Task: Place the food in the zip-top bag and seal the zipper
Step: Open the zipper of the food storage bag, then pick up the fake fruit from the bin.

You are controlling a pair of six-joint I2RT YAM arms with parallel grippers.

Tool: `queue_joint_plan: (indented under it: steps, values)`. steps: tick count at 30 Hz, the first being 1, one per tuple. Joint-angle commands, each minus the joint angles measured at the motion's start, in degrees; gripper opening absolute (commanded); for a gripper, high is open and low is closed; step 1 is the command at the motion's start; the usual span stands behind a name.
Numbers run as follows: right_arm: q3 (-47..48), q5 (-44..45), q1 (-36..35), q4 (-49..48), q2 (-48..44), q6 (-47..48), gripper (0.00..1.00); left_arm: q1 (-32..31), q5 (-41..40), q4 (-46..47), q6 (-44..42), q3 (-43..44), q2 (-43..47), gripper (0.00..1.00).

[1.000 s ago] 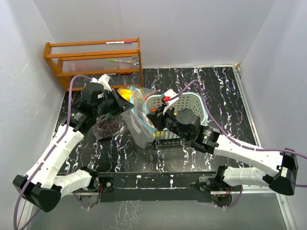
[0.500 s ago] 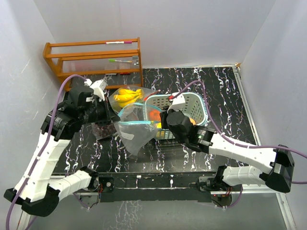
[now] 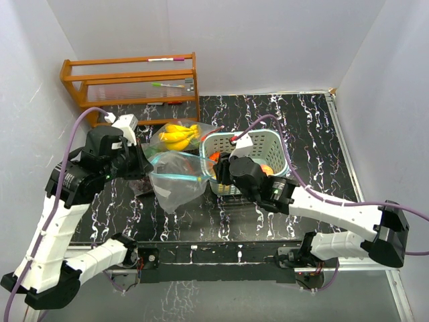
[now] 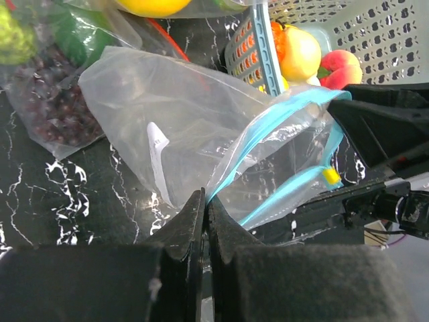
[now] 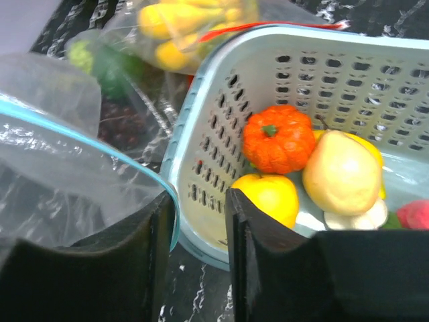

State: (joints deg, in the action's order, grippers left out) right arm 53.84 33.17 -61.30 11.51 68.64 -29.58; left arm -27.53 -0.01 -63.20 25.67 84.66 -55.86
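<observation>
My left gripper [image 4: 206, 201] is shut on the blue zipper edge of the empty clear zip-top bag [image 4: 181, 127]; from above the left gripper [image 3: 139, 164] holds the bag [image 3: 175, 182] at its left side. My right gripper [image 5: 201, 208] stands open at the basket's left wall, the bag's blue rim [image 5: 80, 137] lying against its left finger. The food in the pale basket [image 3: 269, 142] includes an orange bumpy fruit [image 5: 278, 137], a yellow fruit [image 5: 271, 194] and a pear-like fruit [image 5: 342, 171]. The zipper's yellow slider [image 4: 330, 176] sits near the right arm.
Other clear bags lie behind and left: one with bananas [image 3: 177, 134], one with purple grapes [image 4: 47, 100] and green fruit [image 5: 100, 64]. A wooden rack [image 3: 131, 84] stands at the back left. White walls close in both sides.
My left arm has drawn the bag leftward. The right gripper has opened, letting go of the bag's rim, and now sits by the basket wall.
</observation>
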Motion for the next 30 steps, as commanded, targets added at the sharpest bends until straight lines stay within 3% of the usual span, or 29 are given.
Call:
queue_joint_plan:
  steps: [1, 7, 10, 13, 17, 20, 24, 30]
  values:
    - [1.1, -13.8, 1.1, -4.4, -4.7, 9.4, 0.45, 0.4, -4.1, 1.0, -1.9, -0.9, 1.6, 0.00]
    - [4.7, -18.6, 1.1, 0.9, -8.4, 10.7, 0.66, 0.4, -7.9, 3.3, -3.2, -2.3, 0.5, 0.00]
    - [5.1, -13.9, 1.1, 4.0, -11.1, 8.7, 0.85, 0.4, -7.3, 4.7, -3.6, -2.5, -0.3, 0.00]
    - [7.0, -6.8, 1.1, 9.6, -11.4, 6.3, 0.97, 0.4, -7.9, 5.1, -4.2, -1.6, -0.8, 0.00]
    - [11.3, -0.8, 3.3, 19.0, -7.4, 2.3, 0.98, 0.4, -10.5, 3.5, -5.1, 1.0, -1.1, 0.00]
    - [14.9, -5.9, 10.4, 26.1, -0.3, 0.2, 0.98, 0.4, -11.1, 3.4, -5.5, 1.9, -0.5, 0.00]
    - [14.2, -15.3, 19.7, 25.0, 7.2, 0.7, 0.98, 0.4, -9.7, 4.9, -5.5, 1.1, 0.4, 0.00]
    - [16.0, -17.5, 21.6, 22.9, 15.3, 1.6, 0.98, 0.4, -6.2, 8.1, -5.6, -0.6, 1.2, 0.00]
